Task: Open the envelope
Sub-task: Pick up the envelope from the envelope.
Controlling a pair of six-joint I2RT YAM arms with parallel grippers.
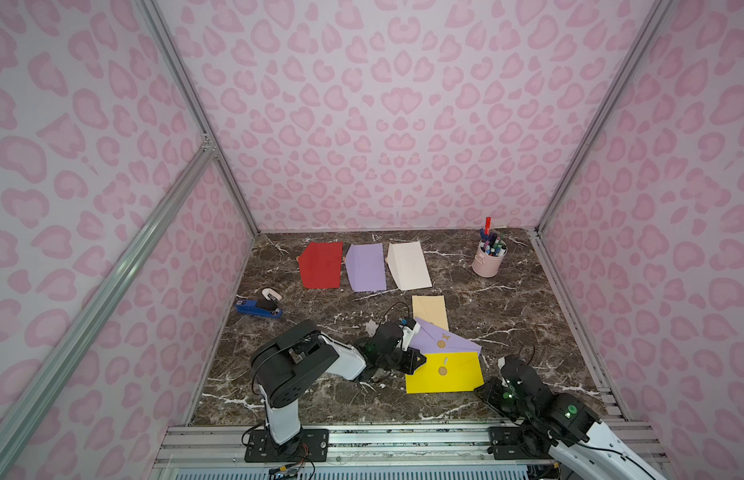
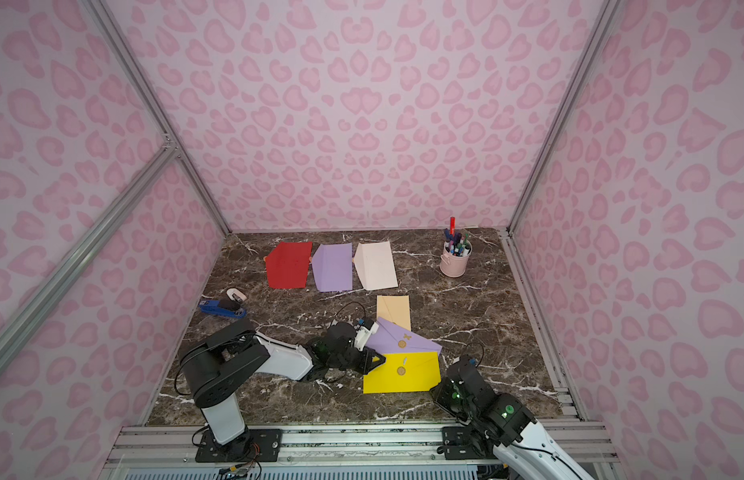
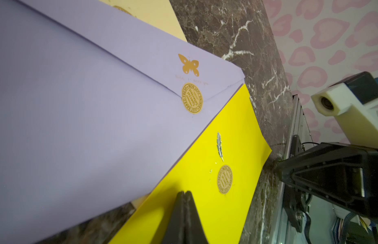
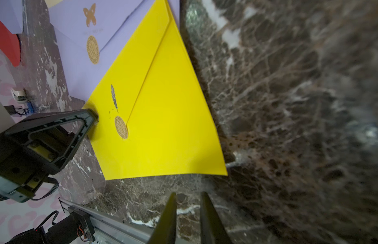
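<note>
The cream envelope [image 1: 429,307] lies partly under the lilac envelope [image 1: 453,338]. In both top views the left gripper [image 1: 423,360] covers a corner of the yellow envelope [image 1: 453,378], and the right arm [image 1: 569,415] runs off the lower edge. The print under the butterfly [image 3: 189,65] is unreadable; the pens [image 1: 491,243] in the cup [image 1: 488,266] are too small to count; the table [image 4: 310,105] blurs in the right wrist view
</note>
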